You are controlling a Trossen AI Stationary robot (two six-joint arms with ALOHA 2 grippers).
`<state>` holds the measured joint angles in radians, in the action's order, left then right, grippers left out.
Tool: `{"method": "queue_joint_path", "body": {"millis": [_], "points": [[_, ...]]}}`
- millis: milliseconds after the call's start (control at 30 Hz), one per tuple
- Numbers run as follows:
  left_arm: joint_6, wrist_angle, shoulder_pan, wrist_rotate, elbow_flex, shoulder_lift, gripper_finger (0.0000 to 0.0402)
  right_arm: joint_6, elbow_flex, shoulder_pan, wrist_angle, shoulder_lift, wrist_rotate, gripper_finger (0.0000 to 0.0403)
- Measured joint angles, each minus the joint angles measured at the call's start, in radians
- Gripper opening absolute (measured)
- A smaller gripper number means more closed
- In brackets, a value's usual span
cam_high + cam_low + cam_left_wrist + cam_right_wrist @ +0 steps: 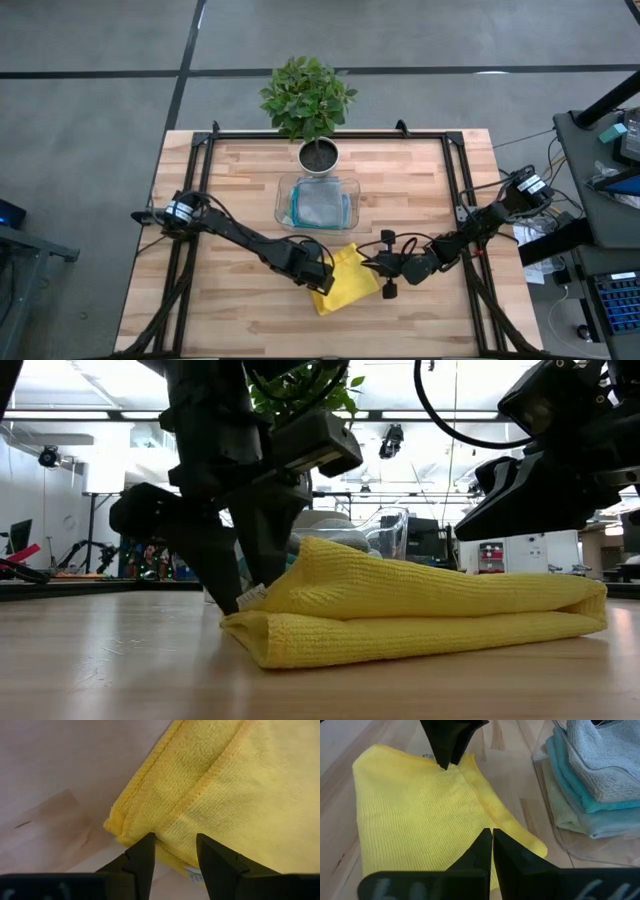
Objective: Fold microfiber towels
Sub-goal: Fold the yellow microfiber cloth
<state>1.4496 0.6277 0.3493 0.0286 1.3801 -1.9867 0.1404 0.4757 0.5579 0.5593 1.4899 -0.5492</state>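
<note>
In the high view we see the yellow towel (345, 279) lying folded on the table (240, 170) in the lower middle of the frame, just below the clear tray (350, 199) that holds the other folded towels (318, 203). Our left gripper (322, 272) sits at the towel's left edge with its fingers (142, 854) parted, and the left wrist view shows the folded corner lying in the gap between them; we cannot tell whether the tips are pinching the cloth or only straddling it. Our right gripper (384, 268) hangs at the towel's right side, its fingers pressed together and holding nothing. We judge that the step in hand is taking this folded edge for another fold or for lifting. To do it well we should catch every layer at the corner, since the low view shows the layers (400, 615) stacked loosely in the middle of the frame and a shallow bite could take only the top one. We should also bring the edge over evenly so that the hems stay aligned. The right gripper could steady the far side if the cloth starts to drag. Much stays hard to make out: in the low view the tray is mostly hidden behind the towel, and in the right wrist view the stack (585, 785) at the upper right is cut off by the frame. The potted plant (308, 100) stands just beyond the tray.
</note>
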Motion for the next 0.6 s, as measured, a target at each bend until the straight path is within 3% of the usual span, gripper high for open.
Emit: {"method": "queue_joint_path", "body": {"millis": [300, 600], "points": [[-0.102, -0.158, -0.005, -0.011, 0.007, 0.003, 0.013, 0.005, -0.003, 0.0, -0.002, 0.0, 0.001, 0.0009], [-0.125, -0.116, -0.015, -0.024, 0.021, 0.004, 0.013, 0.005, -0.003, 0.0, -0.002, 0.0, 0.001, 0.0009]]}}
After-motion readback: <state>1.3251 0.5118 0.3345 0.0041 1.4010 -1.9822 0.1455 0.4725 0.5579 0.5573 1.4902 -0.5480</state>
